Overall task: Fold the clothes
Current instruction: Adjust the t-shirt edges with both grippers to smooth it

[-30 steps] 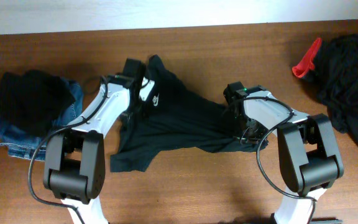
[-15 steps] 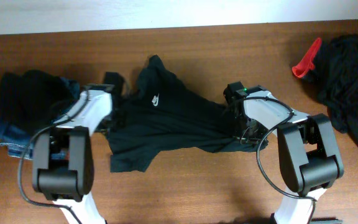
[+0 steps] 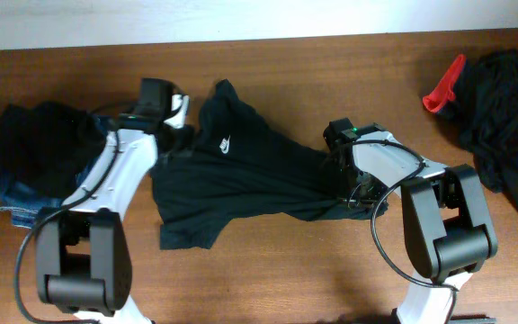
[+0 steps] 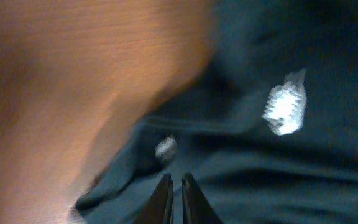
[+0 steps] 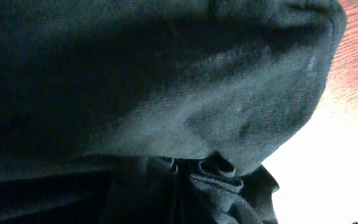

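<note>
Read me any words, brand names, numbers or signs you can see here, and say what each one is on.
Only one brand name here can be read.
Small white chest logo on the very dark teal-black short-sleeved T-shirt: Nike, seen from overhead, blurred in the left wrist view.
Tiny white patch by a seam of that shirt: blurred, unreadable.
Brown wooden table: no writing visible.

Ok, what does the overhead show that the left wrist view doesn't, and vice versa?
Overhead only: the whole T-shirt spread out, a dark pile on jeans at the left, and a black heap with something red at the right. Left wrist only: a blurred close-up of the left tool, tips nearly together over the fabric. Both: the white chest logo and the wooden table.
</note>
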Motion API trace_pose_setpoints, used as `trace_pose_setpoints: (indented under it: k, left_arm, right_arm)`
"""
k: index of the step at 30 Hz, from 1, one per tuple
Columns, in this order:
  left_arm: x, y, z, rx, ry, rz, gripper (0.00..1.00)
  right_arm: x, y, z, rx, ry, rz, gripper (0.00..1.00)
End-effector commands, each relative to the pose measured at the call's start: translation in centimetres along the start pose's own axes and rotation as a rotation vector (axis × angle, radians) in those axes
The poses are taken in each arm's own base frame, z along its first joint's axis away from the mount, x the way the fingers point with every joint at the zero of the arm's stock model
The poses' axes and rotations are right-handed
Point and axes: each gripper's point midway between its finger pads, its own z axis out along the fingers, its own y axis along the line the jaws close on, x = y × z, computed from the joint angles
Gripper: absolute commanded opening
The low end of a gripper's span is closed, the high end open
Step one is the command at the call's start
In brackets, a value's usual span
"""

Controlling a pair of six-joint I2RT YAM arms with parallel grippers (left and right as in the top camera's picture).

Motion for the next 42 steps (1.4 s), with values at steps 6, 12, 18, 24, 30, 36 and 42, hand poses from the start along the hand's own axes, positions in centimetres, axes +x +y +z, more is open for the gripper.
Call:
trace_pose_setpoints:
  k: [6, 12, 18, 24, 30, 36, 42]
  left_arm:
    - [-3.2, -7.0, 3.6, 0.14, -0.143, 0.319, 0.08]
    - [-3.1, -7.1, 7.3, 0.135, -0.151, 0.321, 0.08]
    - [-3.3, -4.2, 9.4, -0.006, -0.152, 0.296, 0.07]
    - [-5.1, 2.1, 8.8, -0.249, -0.207, 0.152, 0.07]
    - [-4.6, 7.6, 8.3, -0.335, -0.192, 0.028, 0.07]
    - [-4.5, 8.8, 6.6, -0.335, -0.115, 0.015, 0.06]
    - [-6.7, 4.5, 1.6, -0.149, -0.119, 0.049, 0.13]
  right_arm:
    - [0.6, -0.2, 1.9, 0.03, 0.041, -0.024, 0.04]
    - [0.7, -0.2, 1.9, 0.027, 0.043, -0.024, 0.04]
    - [0.7, -0.2, 1.9, 0.027, 0.043, -0.024, 0.04]
    - [0.6, -0.2, 1.9, 0.027, 0.043, -0.023, 0.04]
    - [-0.2, 0.2, 1.6, 0.01, 0.012, -0.014, 0.09]
    - [-4.0, 1.0, -3.4, -0.089, -0.141, -0.024, 0.44]
    - [-6.4, 1.9, -11.9, -0.305, -0.322, -0.068, 0.69]
